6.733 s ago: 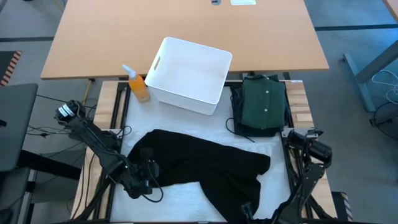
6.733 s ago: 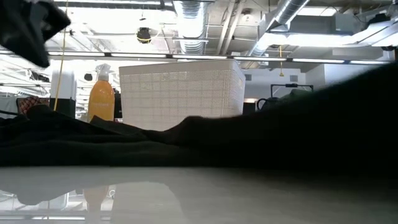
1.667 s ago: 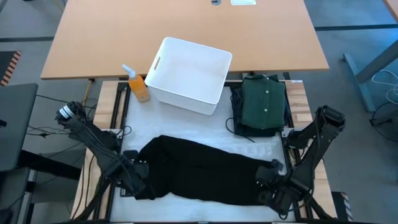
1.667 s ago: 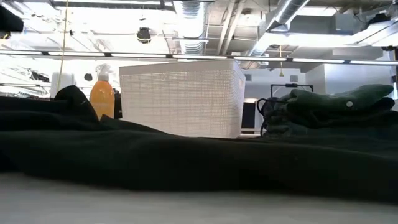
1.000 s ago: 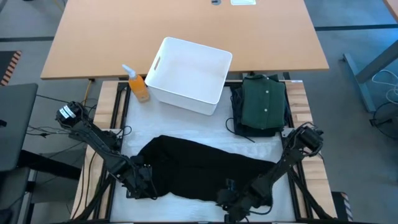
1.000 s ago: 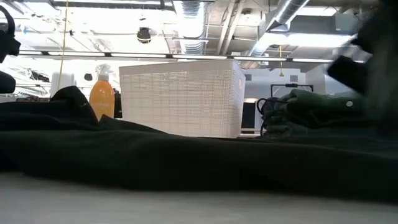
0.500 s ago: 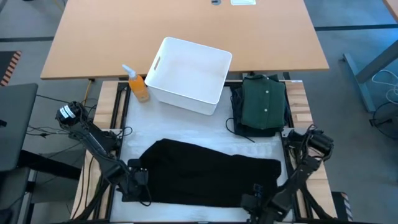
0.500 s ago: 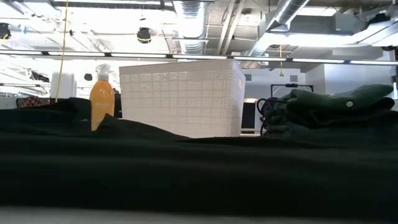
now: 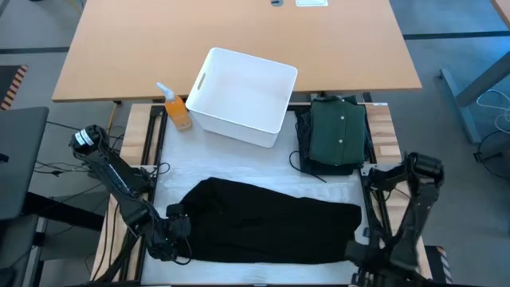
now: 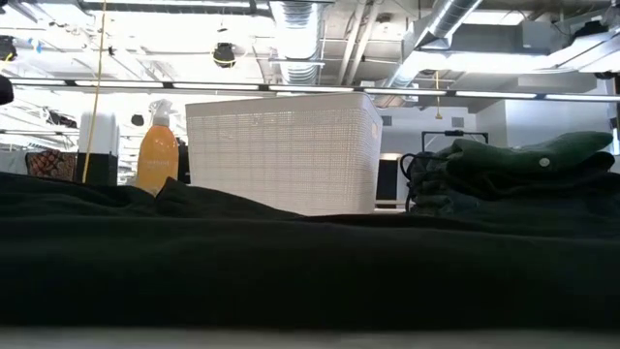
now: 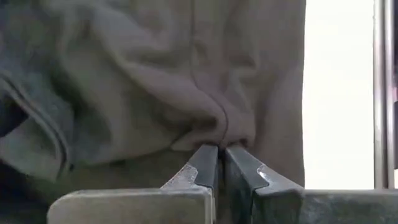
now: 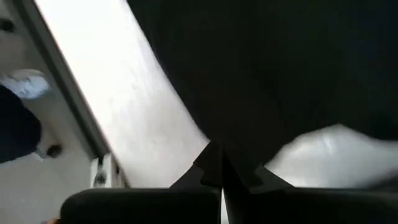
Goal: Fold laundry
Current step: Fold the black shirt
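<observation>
Soft black garment (image 9: 267,227), long axis parallel to the white plastic bin's (image 9: 243,96) near wall, apparently pinched by left gripper (image 9: 177,233) and right gripper (image 9: 360,249).

There is one black piece of clothing (image 9: 267,219) spread flat on the white table top (image 9: 239,163). There is one green shirt (image 9: 339,131) with buttons, folded, on top of a small pile of dark clothes; how many lie under it cannot be told. There is one white bin (image 9: 243,96). There is one orange spray bottle (image 9: 177,108). There are two robot arms, so two grippers: one left gripper (image 9: 177,231) and one right gripper (image 9: 358,249). Each gripper has two fingers (image 11: 202,168), pressed together. There are two tables: one with the white top and one big wooden table (image 9: 143,48) behind it.
</observation>
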Action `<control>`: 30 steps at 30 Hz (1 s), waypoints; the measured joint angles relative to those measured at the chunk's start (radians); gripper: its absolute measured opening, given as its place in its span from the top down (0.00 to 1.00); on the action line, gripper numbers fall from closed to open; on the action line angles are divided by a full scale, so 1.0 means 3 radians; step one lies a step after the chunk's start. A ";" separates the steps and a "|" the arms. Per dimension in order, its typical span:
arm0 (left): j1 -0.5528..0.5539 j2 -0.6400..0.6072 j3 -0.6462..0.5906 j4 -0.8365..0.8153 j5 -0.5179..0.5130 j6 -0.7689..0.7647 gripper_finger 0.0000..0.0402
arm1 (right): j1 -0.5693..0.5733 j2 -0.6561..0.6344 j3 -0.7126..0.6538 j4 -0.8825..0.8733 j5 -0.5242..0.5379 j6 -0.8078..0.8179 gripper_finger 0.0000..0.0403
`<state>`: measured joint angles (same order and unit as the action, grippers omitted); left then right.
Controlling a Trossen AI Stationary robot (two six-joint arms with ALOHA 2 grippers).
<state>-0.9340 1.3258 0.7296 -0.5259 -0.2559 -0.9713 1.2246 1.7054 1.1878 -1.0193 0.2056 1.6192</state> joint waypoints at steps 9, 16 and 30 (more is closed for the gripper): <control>0.0010 -0.0003 0.0000 -0.0339 0.0237 -0.0239 0.84 | -0.0414 0.0025 0.0010 0.1241 0.1394 -0.0902 0.96; 0.0126 -0.0082 0.0055 -0.0712 0.0766 -0.0417 0.65 | -0.1197 0.0610 0.0004 0.2477 0.0900 -0.2260 0.96; -0.0117 -0.0394 0.0016 -0.0369 -0.0505 -0.0149 0.57 | -0.0891 0.0577 -0.0151 0.1550 0.0045 -0.1643 0.95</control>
<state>-0.9691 1.2077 0.7343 -0.6365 -0.4073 -1.0161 0.9574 1.8785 1.1425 -0.5543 0.2190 1.1264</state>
